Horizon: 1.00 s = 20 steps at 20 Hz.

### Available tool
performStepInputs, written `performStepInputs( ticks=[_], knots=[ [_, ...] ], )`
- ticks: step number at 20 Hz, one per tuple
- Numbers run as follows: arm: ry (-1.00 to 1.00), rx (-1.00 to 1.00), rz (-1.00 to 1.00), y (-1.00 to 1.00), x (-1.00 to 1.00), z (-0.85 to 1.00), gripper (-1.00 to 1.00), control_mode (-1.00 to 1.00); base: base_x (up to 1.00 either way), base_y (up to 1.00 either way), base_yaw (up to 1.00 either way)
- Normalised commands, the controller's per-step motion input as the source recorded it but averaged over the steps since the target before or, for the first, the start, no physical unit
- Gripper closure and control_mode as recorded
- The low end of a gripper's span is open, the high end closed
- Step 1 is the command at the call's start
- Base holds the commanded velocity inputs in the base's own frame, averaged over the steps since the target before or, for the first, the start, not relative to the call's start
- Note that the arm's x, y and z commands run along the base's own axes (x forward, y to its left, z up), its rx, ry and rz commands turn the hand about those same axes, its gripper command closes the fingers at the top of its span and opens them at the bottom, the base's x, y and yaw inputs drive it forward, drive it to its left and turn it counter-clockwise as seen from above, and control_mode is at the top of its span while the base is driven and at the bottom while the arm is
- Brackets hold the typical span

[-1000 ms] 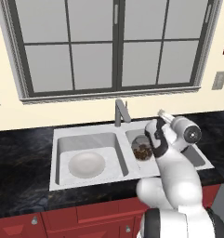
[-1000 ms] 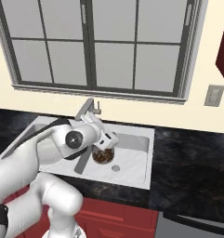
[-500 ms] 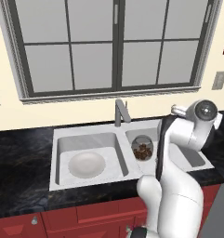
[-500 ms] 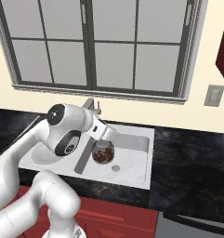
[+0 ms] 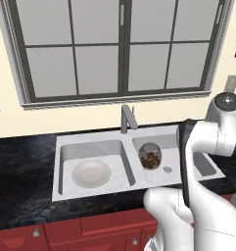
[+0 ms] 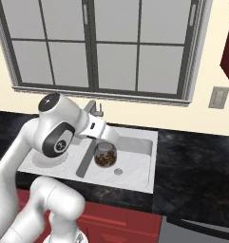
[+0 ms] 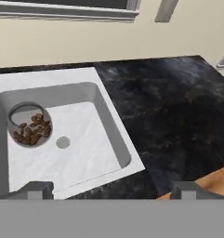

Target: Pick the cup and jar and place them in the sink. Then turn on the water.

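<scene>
The jar [image 5: 150, 156] [image 6: 105, 155], clear glass with brown pieces inside, stands upright in the right basin of the sink [image 5: 65, 147] [image 6: 135, 176]. In the hand view the jar [image 7: 29, 124] sits at the left of that basin, beside the drain [image 7: 62, 142]. My gripper [image 7: 111, 190] is open, fingertips [image 7: 36, 189] far apart with nothing between them, hovering above the sink's [image 7: 85, 76] front right corner, well clear of the jar. The cup is out of view. No water runs from the faucet [image 5: 125, 119] [image 6: 90, 108].
A round white dish [image 5: 91, 173] lies in the left basin. Black stone counter [image 7: 178, 107] [image 6: 192, 161] stretches to the right of the sink. A window runs along the back wall. Red cabinet fronts [image 5: 90, 228] sit below the counter.
My arm has swung up and to the right, away from the jar. The jar stays put in the right basin. The gripper has stayed open.
</scene>
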Motion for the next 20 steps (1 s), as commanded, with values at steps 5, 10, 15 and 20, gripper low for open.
performStepInputs(
  ticks=[5, 10, 15, 20],
  knots=[
    [0.23, -0.03, 0.38, 0.06, -0.16, 0.0, -1.0, -1.0, 0.0, 0.0, 0.0],
    [0.12, -0.01, 0.45, 0.13, -0.14, -0.06, -1.0, -1.0, 0.0, 0.0, 0.0],
    [0.03, 0.0, 0.48, 0.03, -0.17, -0.17, -1.0, -1.0, 0.0, 0.0, 0.0],
    [0.0, 0.0, 0.37, 0.3, -0.04, -0.15, -1.0, -1.0, 0.0, 0.0, 0.0]
  ],
)
